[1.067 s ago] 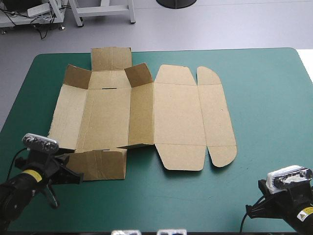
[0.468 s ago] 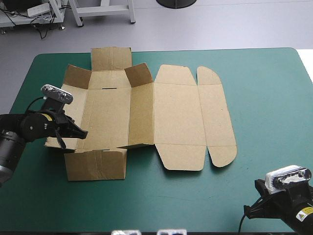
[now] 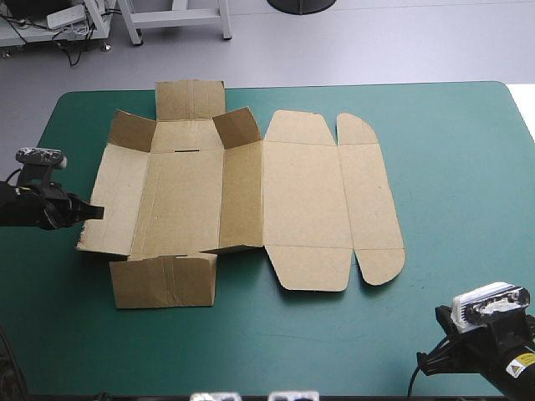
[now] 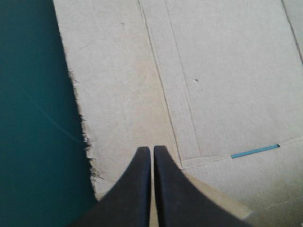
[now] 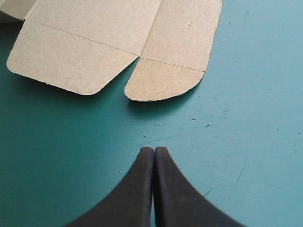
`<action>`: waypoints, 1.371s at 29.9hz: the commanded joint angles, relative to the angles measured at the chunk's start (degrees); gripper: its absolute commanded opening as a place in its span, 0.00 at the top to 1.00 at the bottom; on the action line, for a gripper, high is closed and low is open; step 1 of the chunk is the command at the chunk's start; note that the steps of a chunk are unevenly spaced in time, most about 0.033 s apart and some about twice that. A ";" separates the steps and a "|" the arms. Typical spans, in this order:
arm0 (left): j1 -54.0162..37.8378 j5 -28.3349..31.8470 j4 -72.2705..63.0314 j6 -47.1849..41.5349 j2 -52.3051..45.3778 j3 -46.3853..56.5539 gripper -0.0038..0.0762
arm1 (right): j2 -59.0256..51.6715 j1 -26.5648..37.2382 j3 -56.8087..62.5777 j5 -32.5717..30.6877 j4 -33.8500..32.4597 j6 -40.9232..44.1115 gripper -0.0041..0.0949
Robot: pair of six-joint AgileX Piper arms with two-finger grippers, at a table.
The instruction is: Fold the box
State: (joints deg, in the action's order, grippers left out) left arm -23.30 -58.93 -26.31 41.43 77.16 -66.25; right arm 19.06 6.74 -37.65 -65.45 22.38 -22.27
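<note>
the box (image 3: 242,200) lies opened out as a brown cut sheet on the teal-green cover (image 3: 451,167), mostly flat, taking up the left and middle of the table. its base panel (image 3: 180,200) has a side panel (image 3: 113,196) lying flat on the left. two small corner flaps (image 3: 236,125) stand up at the base's far end. a far end flap (image 3: 191,98) and a near end flap (image 3: 163,281) lie flat beyond the base. right of the base the lid panel (image 3: 305,196) and its rounded tuck flap (image 3: 372,200) lie flat on the cover.

the left gripper (image 3: 94,212) sits at the box's left edge, tips just over the ragged outer rim of the side panel. in its own wrist view the black fingers (image 4: 137,165) meet in one pointed arch above the board, pressed together with nothing clamped between them (only a hairline shows between the two). ahead of the tips the side panel runs on to its crease with the base. off to one side of them a thin slot (image 4: 255,151) in the board lets the teal-green show through.

the right gripper (image 5: 154,150) is well apart from the box, off its near right corner, over bare cover. its fingers are likewise pressed together into a point, holding nothing. ahead of them lie the near end of the rounded tuck flap and the lid's near end flap (image 5: 71,61).
</note>
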 commanded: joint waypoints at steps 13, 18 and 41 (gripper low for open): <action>-5.96 -9.78 -2.36 -1.96 17.12 -15.30 0.55 | 1.15 -0.15 -1.76 3.09 1.46 -0.63 0.98; -5.96 -14.54 -4.33 -1.96 23.07 -19.09 0.31 | 1.15 -0.15 -1.76 3.09 1.38 -0.63 0.98; -5.74 -15.40 -12.14 -2.40 31.88 -20.69 0.39 | 1.23 -0.15 -1.76 4.10 1.51 -0.52 0.98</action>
State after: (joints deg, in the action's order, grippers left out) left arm -29.26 -69.50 -34.77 39.96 111.80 -85.84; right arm 19.14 6.74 -37.65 -65.18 22.38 -22.29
